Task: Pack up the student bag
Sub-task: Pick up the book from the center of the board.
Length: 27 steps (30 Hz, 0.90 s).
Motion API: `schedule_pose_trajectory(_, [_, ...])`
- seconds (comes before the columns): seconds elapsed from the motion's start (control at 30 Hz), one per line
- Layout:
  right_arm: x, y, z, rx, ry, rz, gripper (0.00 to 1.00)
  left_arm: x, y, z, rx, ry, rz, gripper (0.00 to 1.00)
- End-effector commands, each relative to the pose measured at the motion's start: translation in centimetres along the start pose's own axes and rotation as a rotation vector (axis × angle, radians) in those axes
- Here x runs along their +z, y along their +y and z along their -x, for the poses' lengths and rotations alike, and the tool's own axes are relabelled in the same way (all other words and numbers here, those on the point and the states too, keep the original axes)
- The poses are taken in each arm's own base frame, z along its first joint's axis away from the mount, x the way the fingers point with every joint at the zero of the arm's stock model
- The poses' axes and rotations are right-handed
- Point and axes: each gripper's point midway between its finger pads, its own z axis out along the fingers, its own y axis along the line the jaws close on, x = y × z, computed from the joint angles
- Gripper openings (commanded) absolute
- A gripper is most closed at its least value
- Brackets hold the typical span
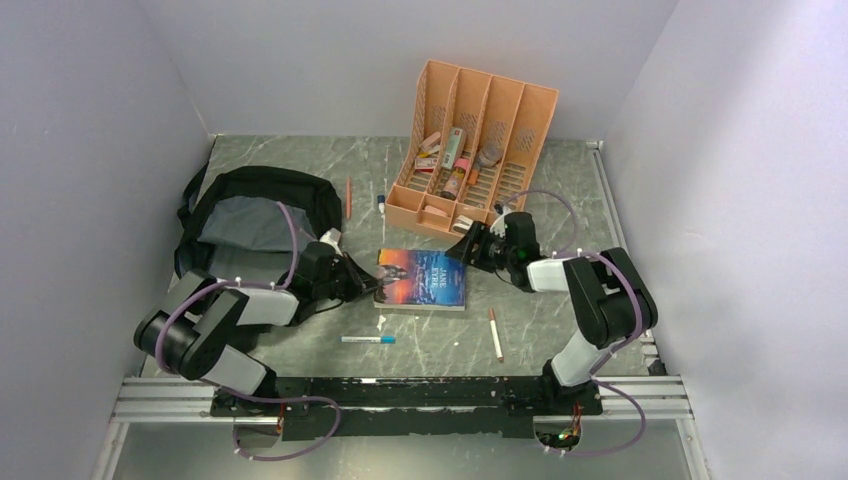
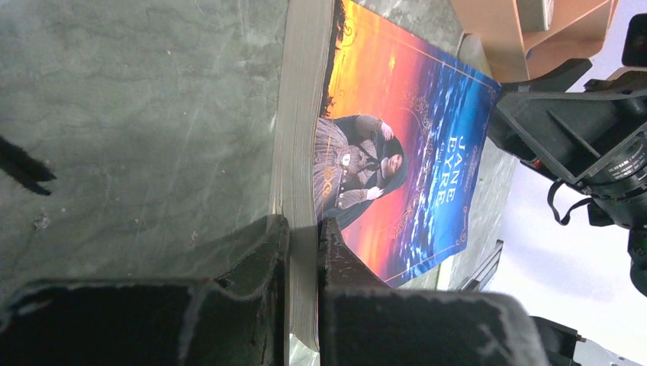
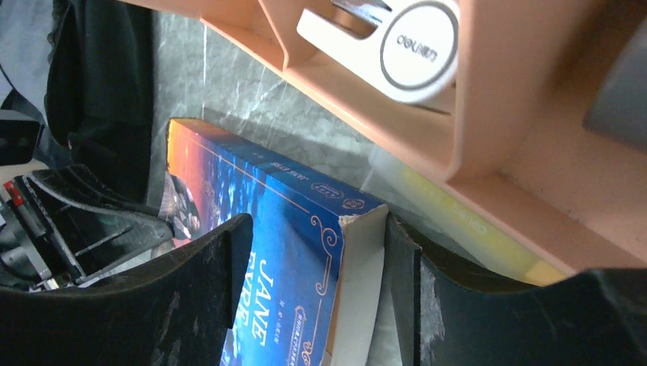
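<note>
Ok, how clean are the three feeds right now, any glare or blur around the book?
Top external view: even light, soft shadows, book sharp. Left wrist view: left fingers dark and soft, pale sheen on the table, title readable. Right wrist view: orange organizer close and slightly soft, right fingers underexposed, cover lettering legible.

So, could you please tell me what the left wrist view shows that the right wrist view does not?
Only the left wrist: the page edge of the book where the left end effector is shut. Only the right wrist: the student bag and a white item in the orange organizer. Both: the two end effectors, the book, the organizer's orange wall and the marbled table.
</note>
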Motion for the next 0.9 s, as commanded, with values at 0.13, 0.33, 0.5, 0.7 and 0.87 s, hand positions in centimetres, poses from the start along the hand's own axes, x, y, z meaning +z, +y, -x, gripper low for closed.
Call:
schedule_pose_trajectory(0.13, [-3.5,6.8,-5.8,0.079,0.245,0.295,0.58,-4.1,14.6,-9.1,0.013,0.306,0.529,0.05])
schedule_pose_trajectory(0.33, [-4.4,8.2,-5.1,0.108,0.215,0.334,0.54,-3.9,14.6,-9.4,0.013,0.317,0.523,0.05])
schedule_pose_trajectory(0.5, [-4.9,9.2,-5.0,0.195,0.219,0.378,0.5,-3.8,14.6,-9.4,0.017,0.32,0.52,0.05])
schedule_pose_trajectory(0.7, [-4.9,9.3,-5.3,0.232,0.239,0.389,0.45,-3.8,14.6,-9.7,0.017,0.327,0.516,0.05])
schedule_pose_trajectory(0.87, [-4.7,9.2,-5.0,0.208,0.23,0.369,0.32,-3.6,14.4,-9.6,0.023,0.325,0.501,0.05])
